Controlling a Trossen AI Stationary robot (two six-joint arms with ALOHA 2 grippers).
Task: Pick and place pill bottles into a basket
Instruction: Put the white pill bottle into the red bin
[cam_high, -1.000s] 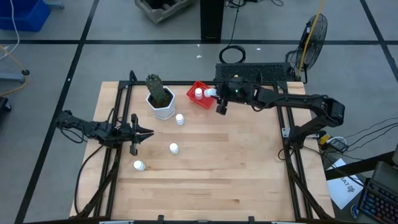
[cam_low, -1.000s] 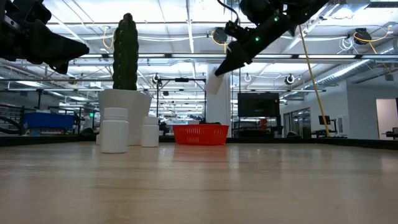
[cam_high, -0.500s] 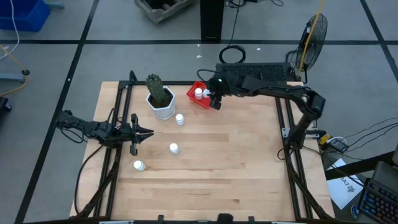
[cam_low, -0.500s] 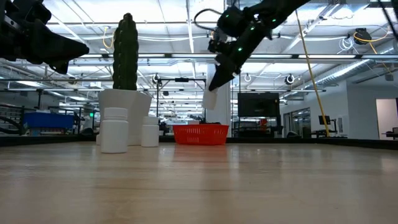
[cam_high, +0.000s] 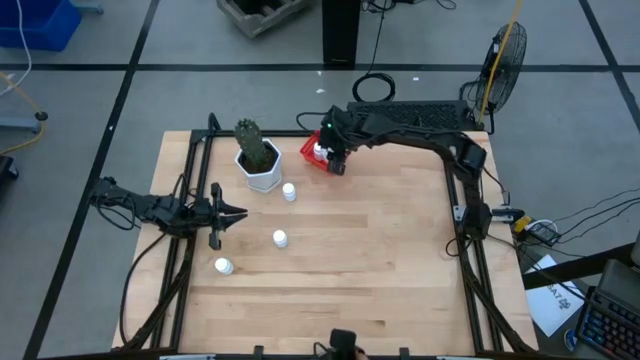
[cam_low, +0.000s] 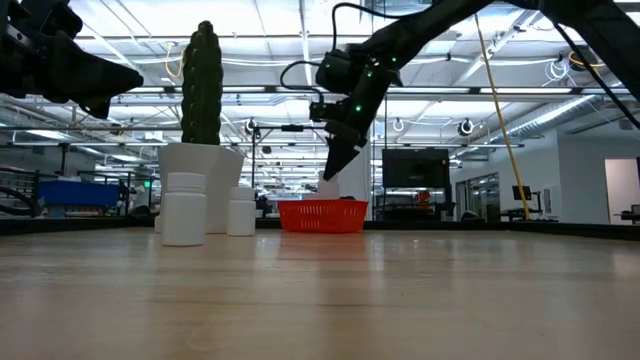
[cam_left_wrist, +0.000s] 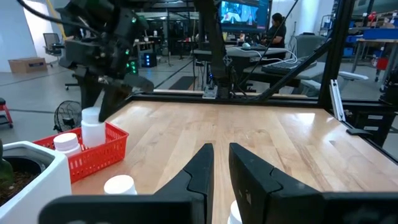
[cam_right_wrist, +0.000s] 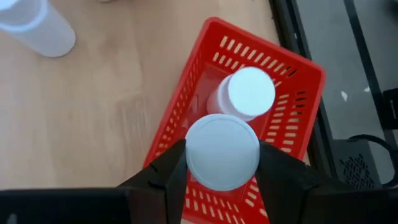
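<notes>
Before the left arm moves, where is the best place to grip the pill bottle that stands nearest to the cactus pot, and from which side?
Probably from straight above, fingers closing across the bottle's round body just under the cap. It stands upright, so its sides are open to a top-down grip. Keep the fingers off the side facing the cactus pot, which stands close beside it. The left gripper waits apart, nearly closed.

One white pill bottle (cam_right_wrist: 222, 152) hung upright over the red basket (cam_right_wrist: 298, 118), where another (cam_right_wrist: 246, 95) stood. Three bottles (cam_high: 279, 238) stood outside the basket.
</notes>
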